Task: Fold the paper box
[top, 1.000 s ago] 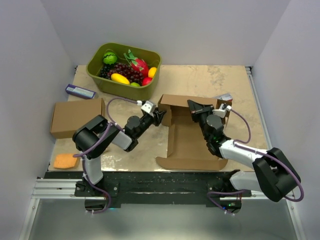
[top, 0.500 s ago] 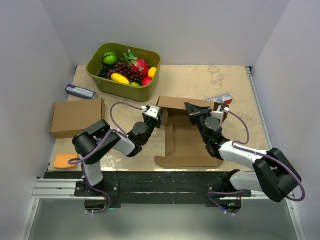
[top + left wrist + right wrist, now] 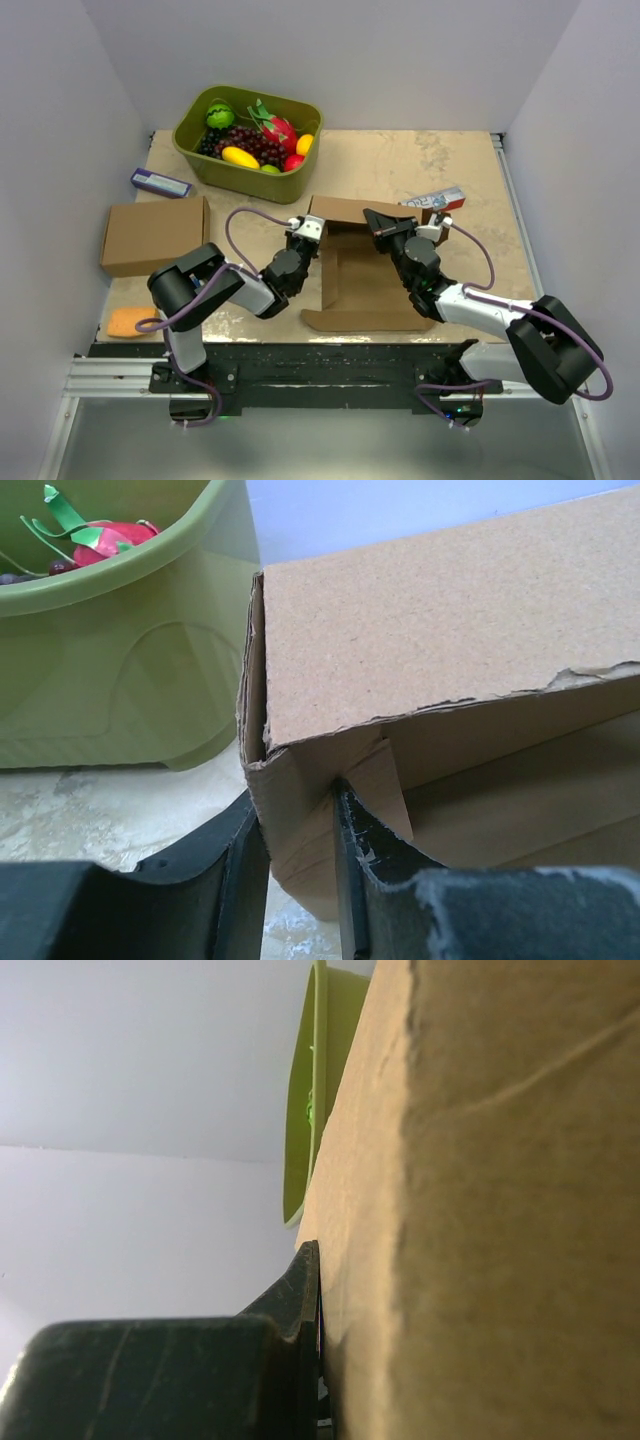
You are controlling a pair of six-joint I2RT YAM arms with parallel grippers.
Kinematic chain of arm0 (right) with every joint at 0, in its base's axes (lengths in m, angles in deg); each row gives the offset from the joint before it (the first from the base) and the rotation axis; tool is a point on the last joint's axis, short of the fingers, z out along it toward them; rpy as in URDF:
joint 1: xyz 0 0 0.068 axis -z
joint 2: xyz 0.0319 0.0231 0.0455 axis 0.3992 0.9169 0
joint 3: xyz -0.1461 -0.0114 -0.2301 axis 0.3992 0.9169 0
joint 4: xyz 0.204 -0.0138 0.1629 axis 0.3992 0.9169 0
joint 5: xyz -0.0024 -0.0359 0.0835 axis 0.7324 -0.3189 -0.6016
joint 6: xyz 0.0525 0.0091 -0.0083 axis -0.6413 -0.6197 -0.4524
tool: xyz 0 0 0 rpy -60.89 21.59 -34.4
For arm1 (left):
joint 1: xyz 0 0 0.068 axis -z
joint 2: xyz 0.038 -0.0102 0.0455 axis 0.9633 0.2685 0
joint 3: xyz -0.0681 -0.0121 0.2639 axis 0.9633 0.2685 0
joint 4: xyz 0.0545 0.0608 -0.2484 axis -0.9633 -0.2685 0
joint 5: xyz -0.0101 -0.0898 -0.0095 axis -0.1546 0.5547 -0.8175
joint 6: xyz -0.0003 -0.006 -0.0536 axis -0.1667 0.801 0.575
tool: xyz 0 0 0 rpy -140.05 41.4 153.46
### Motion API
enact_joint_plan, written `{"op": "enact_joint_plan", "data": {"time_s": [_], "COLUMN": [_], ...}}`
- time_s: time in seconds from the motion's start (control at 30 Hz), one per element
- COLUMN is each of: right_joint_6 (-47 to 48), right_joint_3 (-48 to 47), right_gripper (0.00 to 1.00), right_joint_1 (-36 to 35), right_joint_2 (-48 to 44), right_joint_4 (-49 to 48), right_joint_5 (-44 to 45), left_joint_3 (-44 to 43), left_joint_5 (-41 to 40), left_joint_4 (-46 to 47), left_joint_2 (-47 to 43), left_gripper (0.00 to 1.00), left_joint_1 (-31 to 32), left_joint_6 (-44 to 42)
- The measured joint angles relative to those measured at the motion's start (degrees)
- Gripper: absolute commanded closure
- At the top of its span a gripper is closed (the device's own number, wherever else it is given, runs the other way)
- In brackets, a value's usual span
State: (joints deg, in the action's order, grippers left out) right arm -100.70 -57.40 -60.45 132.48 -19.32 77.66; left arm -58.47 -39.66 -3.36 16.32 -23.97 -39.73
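Progress shows: the paper box (image 3: 368, 290), on the tabletop (image 3: 420, 165) between the arms, still has its far wall upright. Left tool (image 3: 300, 815) pinches that wall's left corner; right tool (image 3: 380, 222), closed, presses against it. Side flaps likely come next.

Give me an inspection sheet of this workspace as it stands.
Surface: table, beige, stained.
Job's things: box, back wall raised, base flat.
Clutter: fruit tub, spare box, blue packet, orange sponge, small carton.
Grippers: left gripper clamps box's left back corner; right gripper shut, against back wall.
Cables: purple cables loop along both arms.
Surroundings: white walls on three sides.
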Motion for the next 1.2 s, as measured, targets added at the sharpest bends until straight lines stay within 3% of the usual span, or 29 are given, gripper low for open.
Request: {"op": "enact_joint_plan", "data": {"time_s": [0.1,0.2,0.57,0.73,1.2], "right_joint_6": [-0.1,0.0,0.4,0.6,0.6], "right_joint_3": [0.0,0.0,0.0,0.0,-0.1], "right_gripper": [1.0,1.0,1.0,1.0,1.0], "right_joint_1": [-0.1,-0.4,-1.0,-1.0,-0.9], "right_joint_2": [0.0,0.0,0.0,0.1,2.9], "right_joint_4": [-0.1,-0.2,-0.9,-1.2,-5.2], "right_joint_5": [-0.1,-0.9,-0.4,-0.4,-0.5], "left_joint_3": [1.1,4.1,8.7,8.3,4.1], "left_joint_5": [2.8,7.1,33.2,39.8,48.9], "left_joint_4": [0.8,3.4,6.9,6.8,5.4], "left_joint_2": [0.0,-0.5,-2.0,-1.6,3.0], "left_gripper": [0.99,0.92,0.7,0.59,0.49], "left_joint_1": [-0.1,-1.1,-11.7,-14.4,-17.7], "left_joint_6": [-0.9,-0.8,8.0,10.0,12.7]}}
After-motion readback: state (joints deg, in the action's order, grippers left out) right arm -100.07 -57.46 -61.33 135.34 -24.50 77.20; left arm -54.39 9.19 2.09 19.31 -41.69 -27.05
